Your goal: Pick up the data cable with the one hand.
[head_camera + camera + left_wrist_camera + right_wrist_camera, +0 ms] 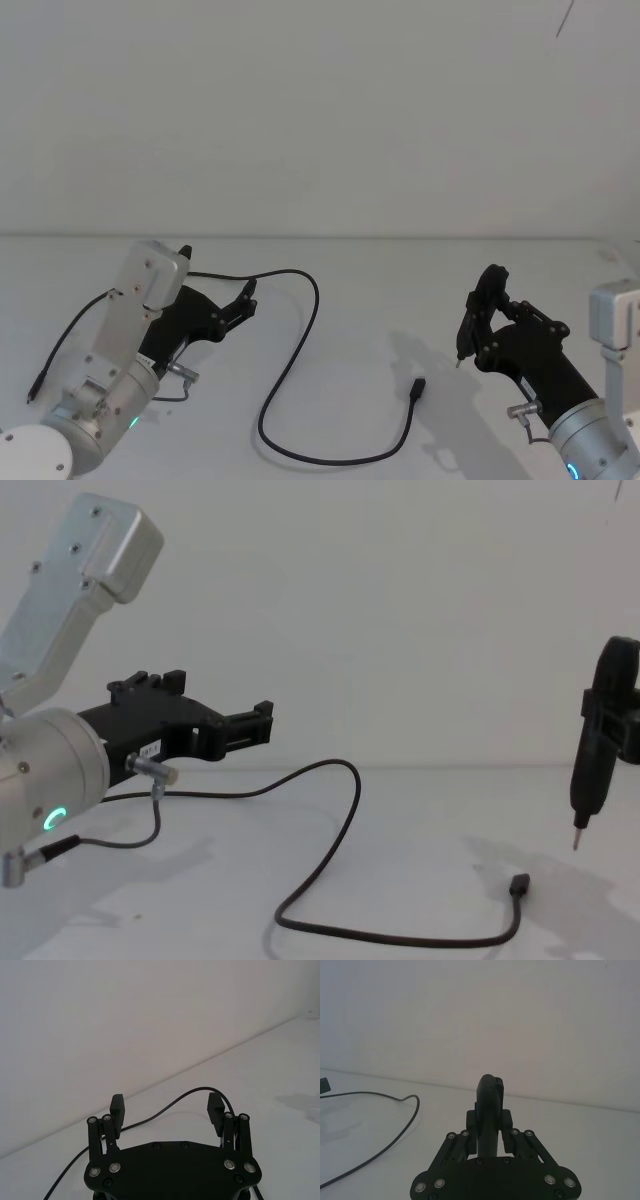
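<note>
On the surface [400,290]: the data cable [335,463] lies loose in a wide S. One bend sits up by the left gripper; the other sweeps toward the robot and round to the right.
Plug [417,388]: a small black block at the cable's free end, resting on the surface between the two arms, nearer the right one.
Left gripper [247,293]: raised above the surface at the left, pointing forward and to the right, jaws spread wide and gripping nothing.
Cable by the left gripper: in the chest view the cord [355,780] runs below the jaws, apart from them. In the left wrist view it arches [192,1090] beyond the open gap.
Right gripper [487,300]: held up at the right, jaws pressed onto a black pen-like tool [466,335] whose pale tip points down, above the surface.
Grey wire [155,800]: short, with a silver barrel connector, hanging at the left wrist.
Hidden: the cable's other end passes behind the left arm's silver housing; where it ends cannot be told.
Cut off: the chest view's right edge crops the right gripper beside the tool [600,740].
</note>
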Tool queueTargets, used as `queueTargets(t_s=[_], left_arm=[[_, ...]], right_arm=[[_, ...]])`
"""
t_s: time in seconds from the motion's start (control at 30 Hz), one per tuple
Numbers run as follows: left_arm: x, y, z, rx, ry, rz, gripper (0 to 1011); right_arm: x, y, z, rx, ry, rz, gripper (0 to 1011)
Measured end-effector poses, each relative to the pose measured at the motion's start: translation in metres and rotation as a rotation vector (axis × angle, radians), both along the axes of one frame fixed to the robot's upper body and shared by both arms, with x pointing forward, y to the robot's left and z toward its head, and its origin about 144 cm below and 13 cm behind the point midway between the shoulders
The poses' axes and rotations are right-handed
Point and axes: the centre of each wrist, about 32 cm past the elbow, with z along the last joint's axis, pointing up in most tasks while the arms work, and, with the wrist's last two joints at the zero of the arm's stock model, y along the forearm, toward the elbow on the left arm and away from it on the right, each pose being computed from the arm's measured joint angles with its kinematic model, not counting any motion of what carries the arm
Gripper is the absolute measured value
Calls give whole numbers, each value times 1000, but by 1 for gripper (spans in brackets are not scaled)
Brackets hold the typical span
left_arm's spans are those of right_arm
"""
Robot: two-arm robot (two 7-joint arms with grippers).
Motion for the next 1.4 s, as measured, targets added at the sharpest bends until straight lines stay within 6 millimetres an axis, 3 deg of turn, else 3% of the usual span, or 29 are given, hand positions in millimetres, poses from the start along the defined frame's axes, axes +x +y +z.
queueTargets(t_s=[1.4], left_arm=[[1,0,1,14,9,-27,1001]], right_arm=[[0,0,0,0,0,0,279]])
